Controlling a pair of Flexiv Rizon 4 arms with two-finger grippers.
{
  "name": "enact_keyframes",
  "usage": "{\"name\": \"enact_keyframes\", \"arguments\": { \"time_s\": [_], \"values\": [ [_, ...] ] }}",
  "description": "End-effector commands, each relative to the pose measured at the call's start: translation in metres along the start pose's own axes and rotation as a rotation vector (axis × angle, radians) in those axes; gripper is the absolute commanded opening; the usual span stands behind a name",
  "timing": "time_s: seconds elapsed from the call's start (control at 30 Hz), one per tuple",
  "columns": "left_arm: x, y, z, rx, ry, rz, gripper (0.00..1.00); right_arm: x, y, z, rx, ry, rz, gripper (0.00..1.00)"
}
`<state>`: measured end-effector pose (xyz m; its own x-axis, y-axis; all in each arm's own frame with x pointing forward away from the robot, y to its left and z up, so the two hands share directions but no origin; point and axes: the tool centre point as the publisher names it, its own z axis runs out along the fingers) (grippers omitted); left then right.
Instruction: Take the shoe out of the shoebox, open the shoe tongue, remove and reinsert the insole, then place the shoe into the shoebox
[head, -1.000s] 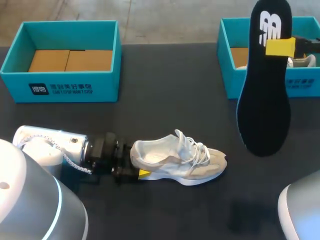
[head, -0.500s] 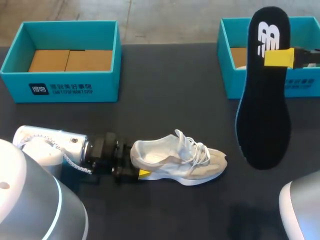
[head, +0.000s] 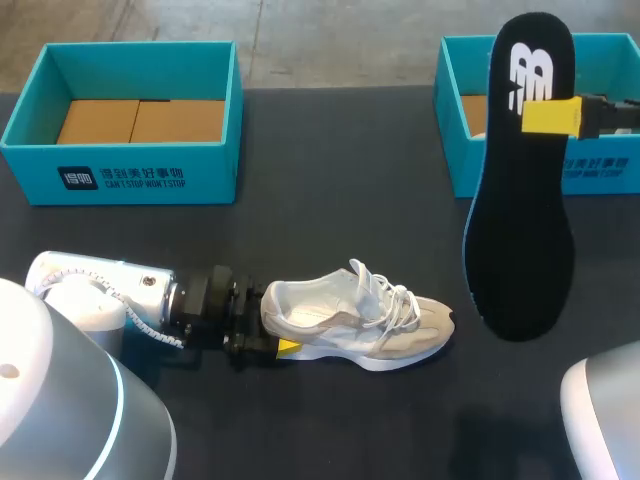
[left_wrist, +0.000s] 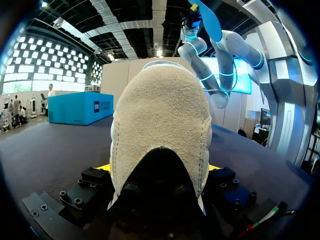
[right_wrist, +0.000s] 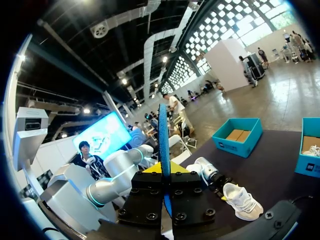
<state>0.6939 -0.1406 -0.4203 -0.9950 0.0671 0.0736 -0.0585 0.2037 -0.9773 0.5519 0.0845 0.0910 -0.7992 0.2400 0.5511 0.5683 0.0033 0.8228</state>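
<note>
A white and tan shoe (head: 355, 325) sits on the dark surface (head: 340, 200), out in the open and not in a box. Its toe points toward the right arm's side and its white laces (head: 392, 292) lie loose on top. The left hand (head: 268, 335) comes in low along the surface and is closed on the heel of the shoe. In the left wrist view the heel fills the space between the two fingers, and a bit of yellow tip shows on each side of it. The right hand (head: 548, 115) is up in the air and grips a black insole (head: 520, 200) near its narrow end. One yellow tip presses on the front of the insole. In the right wrist view the insole (right_wrist: 163, 145) stands on edge, pinched between the fingers. It hangs almost straight up and down, with its wide end pointing down, above the surface and well away from the shoe. A blue-green left box (head: 130, 170) stands at the far side of the surface, and brown cardboard (head: 140, 120) lies in its bottom. A right box (head: 600, 170) of the same colour stands at the far right, partly behind the insole. Something white lies in it, but I cannot tell what it is.
</note>
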Motion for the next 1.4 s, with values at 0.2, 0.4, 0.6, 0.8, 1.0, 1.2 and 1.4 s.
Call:
{"name": "enact_keyframes", "arguments": {
  "time_s": [0.2, 0.4, 0.6, 0.8, 1.0, 1.2, 1.4],
  "values": [
    [-0.001, 0.003, 0.001, 0.0, -0.002, 0.001, 0.0, 0.001, -0.007, 0.024, -0.038, -0.015, 0.02, 0.0],
    [-0.001, 0.003, 0.001, 0.0, -0.002, 0.001, 0.0, -0.006, 0.0, 0.037, -0.029, -0.006, 0.029, 0.0],
    [-0.001, 0.003, 0.001, 0.0, -0.002, 0.001, 0.0, -0.015, 0.008, 0.042, -0.022, 0.0, 0.047, 0.0],
    [-0.001, 0.003, 0.001, 0.0, -0.002, 0.001, 0.0, -0.021, 0.01, 0.045, -0.005, 0.014, 0.077, 0.0],
    [-0.001, 0.003, 0.001, 0.0, -0.002, 0.001, 0.0, -0.024, 0.014, 0.045, 0.009, 0.045, 0.086, 0.0],
    [-0.001, 0.003, 0.001, 0.0, -0.002, 0.001, 0.0, -0.023, 0.015, 0.045, 0.017, 0.044, 0.086, 0.0],
    [-0.001, 0.003, 0.001, 0.0, -0.002, 0.001, 0.0, -0.023, 0.015, 0.045, 0.019, 0.043, 0.086, 0.0]
  ]
}}
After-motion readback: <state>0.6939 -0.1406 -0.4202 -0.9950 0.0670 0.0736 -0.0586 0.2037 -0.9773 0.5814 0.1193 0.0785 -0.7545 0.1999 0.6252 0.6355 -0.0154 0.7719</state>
